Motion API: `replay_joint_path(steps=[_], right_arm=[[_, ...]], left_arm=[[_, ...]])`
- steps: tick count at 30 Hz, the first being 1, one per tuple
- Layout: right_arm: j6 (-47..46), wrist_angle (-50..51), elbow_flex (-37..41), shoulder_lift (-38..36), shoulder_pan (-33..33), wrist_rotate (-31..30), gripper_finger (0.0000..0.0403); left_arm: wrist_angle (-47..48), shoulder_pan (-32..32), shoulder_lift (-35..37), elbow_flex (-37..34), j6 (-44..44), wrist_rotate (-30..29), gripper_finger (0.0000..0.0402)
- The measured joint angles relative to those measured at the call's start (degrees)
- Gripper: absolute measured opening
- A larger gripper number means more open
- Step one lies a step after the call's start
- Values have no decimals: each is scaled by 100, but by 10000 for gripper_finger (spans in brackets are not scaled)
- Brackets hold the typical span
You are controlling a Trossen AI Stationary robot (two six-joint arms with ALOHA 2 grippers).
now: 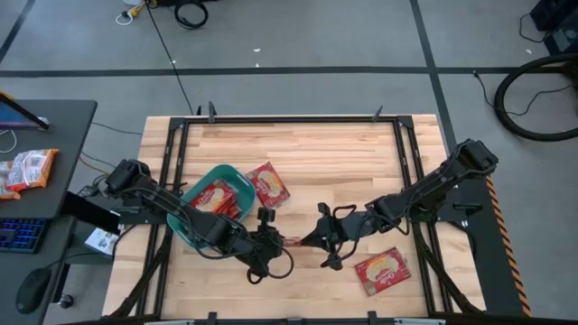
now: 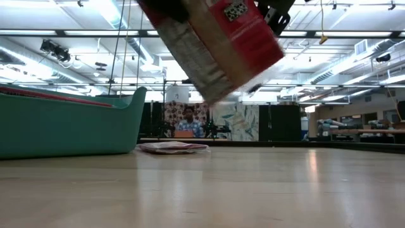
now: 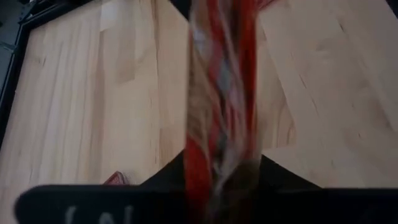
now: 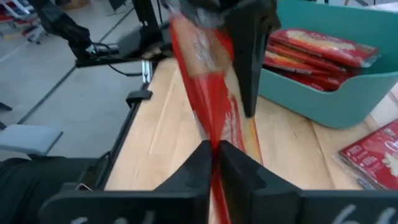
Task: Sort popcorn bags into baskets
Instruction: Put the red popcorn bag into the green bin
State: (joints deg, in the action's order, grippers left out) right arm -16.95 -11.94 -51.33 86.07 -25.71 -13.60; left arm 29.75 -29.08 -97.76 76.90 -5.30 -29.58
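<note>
A red popcorn packet [image 1: 291,241] hangs in the air between my two grippers near the table's front middle. It stands on edge, and its broad face shows tilted in the low view [image 2: 215,44]. My left gripper [image 1: 274,242] is shut on its left end and my right gripper [image 1: 310,239] on its right end. The teal basket [image 1: 200,179] stands to the left with several red packets in it [image 4: 323,53]. One packet [image 1: 268,185] lies flat on the table beside the basket, another [image 1: 381,271] at the front right. My left gripper pinches the packet's left end [image 3: 217,168] between its two fingers, coming slanting down from the table's left. The packet stands edge-on between the fingers, clear of the table. My right gripper pinches the packet's right end [image 4: 214,149] between its two fingers, coming level from the table's right. The packet runs away from the fingers toward the left gripper's dark fingers [image 4: 249,62] and is lifted clear of the table.
A dark side table [image 1: 54,135] left of the worktable carries more packets [image 1: 27,170], a keyboard and a mouse. A black frame [image 1: 411,153] runs around the tabletop. A person [image 2: 188,123] sits far behind the table. Bare wood lies at the back and middle.
</note>
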Motion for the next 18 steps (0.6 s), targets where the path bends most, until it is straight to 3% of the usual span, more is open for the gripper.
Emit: replay_joint_path(steps=[7, 13, 18], right_arm=[[210, 673, -5, -741, -2, 90, 83], [453, 1285, -9, -1358, 0, -617, 85], [608, 1505, -9, -1391, 10, -776, 84]], left_arm=[[814, -44, 414, 2, -254, -4, 33], [1799, -132, 1206, 9, -820, 60, 35], [2667, -355, 1881, 5, -912, 454, 36]])
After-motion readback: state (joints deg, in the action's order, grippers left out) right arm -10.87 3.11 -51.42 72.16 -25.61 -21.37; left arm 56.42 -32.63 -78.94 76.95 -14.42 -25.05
